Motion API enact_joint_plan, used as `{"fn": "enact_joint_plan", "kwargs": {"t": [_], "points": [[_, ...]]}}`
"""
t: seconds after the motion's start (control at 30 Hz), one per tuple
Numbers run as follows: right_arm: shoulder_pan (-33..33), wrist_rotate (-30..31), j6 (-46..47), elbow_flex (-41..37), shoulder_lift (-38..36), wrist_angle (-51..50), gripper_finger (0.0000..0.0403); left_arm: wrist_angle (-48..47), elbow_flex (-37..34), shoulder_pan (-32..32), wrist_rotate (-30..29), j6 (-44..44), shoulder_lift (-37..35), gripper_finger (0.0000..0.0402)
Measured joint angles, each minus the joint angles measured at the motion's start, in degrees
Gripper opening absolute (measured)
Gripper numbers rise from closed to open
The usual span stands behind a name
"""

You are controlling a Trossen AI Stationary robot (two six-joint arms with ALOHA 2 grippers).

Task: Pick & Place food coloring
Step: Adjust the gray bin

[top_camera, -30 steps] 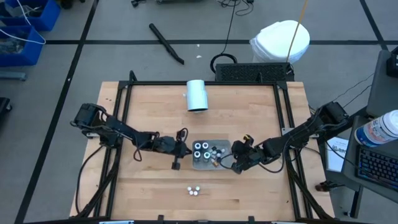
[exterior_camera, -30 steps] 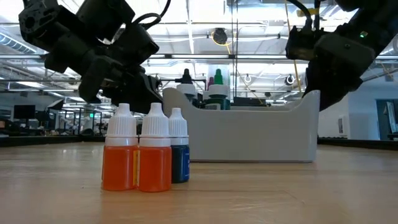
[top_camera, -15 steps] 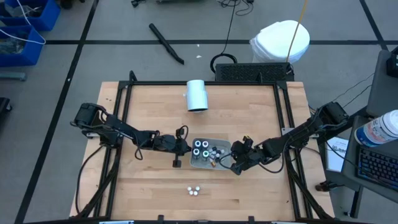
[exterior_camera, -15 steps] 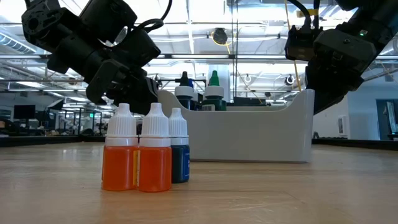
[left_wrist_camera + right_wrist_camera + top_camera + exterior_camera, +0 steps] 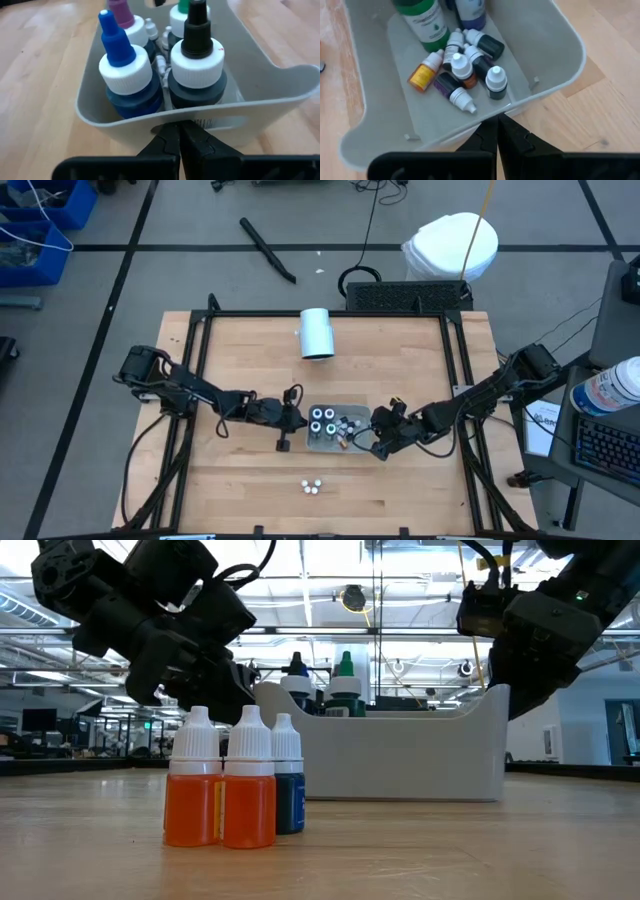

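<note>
Food coloring (image 5: 462,70) bottles lie loose in grey tray (image 5: 333,442). Left gripper (image 5: 178,142) and right gripper (image 5: 496,132) both clenched empty, at opposite tray ends.

Left hand (image 5: 200,670) shifted slightly in the low view, back near its position of a second ago. Grey tray (image 5: 400,755) nudged marginally, its right end wall displaced a little. Green-tipped bottle (image 5: 345,680) still only partly visible above the tray rim.
</note>
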Motion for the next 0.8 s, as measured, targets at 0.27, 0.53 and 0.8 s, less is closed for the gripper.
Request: {"fn": "enact_joint_plan", "kwargs": {"t": [0.27, 0.53, 0.8], "points": [[-0.3, 0.3, -0.3, 0.0, 0.0, 0.0, 0.0, -0.1, 0.0, 0.0, 0.6, -0.2, 0.0, 0.0004], [-0.3, 0.4, -0.1, 0.0, 0.0, 0.0, 0.0, -0.1, 0.0, 0.0, 0.5, -0.4, -0.1, 0.0004], [-0.3, 0.4, -1.1, -0.1, -0.2, 0.0, 0.0, -2.9, 0.0, -0.6, 1.2, -0.9, -2.4, 0.0036]]}}
